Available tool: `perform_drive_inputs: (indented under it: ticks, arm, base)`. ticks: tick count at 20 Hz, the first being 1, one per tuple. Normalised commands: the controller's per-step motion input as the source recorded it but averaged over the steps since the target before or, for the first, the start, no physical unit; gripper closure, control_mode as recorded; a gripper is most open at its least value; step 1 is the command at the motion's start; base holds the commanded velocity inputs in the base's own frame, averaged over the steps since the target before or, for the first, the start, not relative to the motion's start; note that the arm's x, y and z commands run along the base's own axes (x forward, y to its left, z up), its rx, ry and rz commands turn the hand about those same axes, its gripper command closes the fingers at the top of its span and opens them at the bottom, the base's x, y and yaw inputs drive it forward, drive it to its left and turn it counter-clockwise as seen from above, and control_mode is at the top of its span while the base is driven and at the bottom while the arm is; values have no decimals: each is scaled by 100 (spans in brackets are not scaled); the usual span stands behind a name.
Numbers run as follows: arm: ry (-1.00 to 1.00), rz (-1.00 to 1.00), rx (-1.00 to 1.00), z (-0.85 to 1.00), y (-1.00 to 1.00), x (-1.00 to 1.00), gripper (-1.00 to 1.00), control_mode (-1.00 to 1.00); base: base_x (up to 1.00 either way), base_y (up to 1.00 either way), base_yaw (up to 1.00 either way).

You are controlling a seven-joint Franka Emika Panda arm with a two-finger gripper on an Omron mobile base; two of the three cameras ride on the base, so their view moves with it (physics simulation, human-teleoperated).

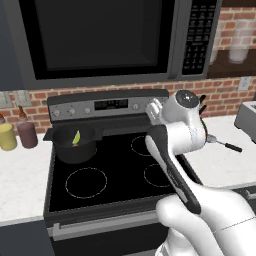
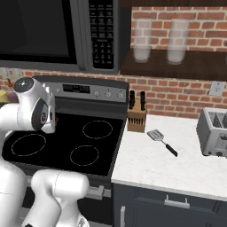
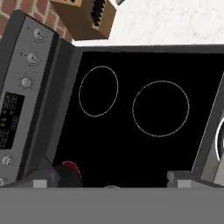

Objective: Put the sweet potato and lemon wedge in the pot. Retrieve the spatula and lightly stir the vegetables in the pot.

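Note:
The dark pot (image 1: pixel 75 146) stands on the stove's back left burner, with the yellow-green lemon wedge (image 1: pixel 76 137) leaning inside it. The sweet potato is hidden. On the white counter right of the stove lies the spatula (image 2: pixel 162 141), silver head toward the wall and black handle toward the front; its handle (image 1: pixel 231 146) pokes out from behind my arm. My gripper (image 3: pixel 111 183) hovers above the black cooktop (image 3: pixel 122 144), open, fingertips far apart with nothing between them. It is right of the pot and left of the spatula.
A wooden knife block (image 2: pixel 136 117) stands at the wall just right of the stove. A toaster (image 2: pixel 215 133) sits at the far right of the counter. Yellow and maroon jars (image 1: pixel 17 135) stand left of the stove. A microwave (image 1: pixel 110 40) hangs overhead.

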Motion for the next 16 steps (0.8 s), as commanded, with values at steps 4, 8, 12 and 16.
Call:
perform_drive_inputs:
  ticks: [4,8,12,16]
  arm:
    - [21,-56,9,0,-100,0,-100,-100]
    - [16,-48,10,0,-100,0,-100,-100]
    - [9,-39,17,0,-100,0,-100,-100]
    - [1,-31,20,-3,-100,-1,-100,-100]
  base:
    - [0,0,0]
    - [0,0,0]
    - [0,0,0]
    - [0,0,0]
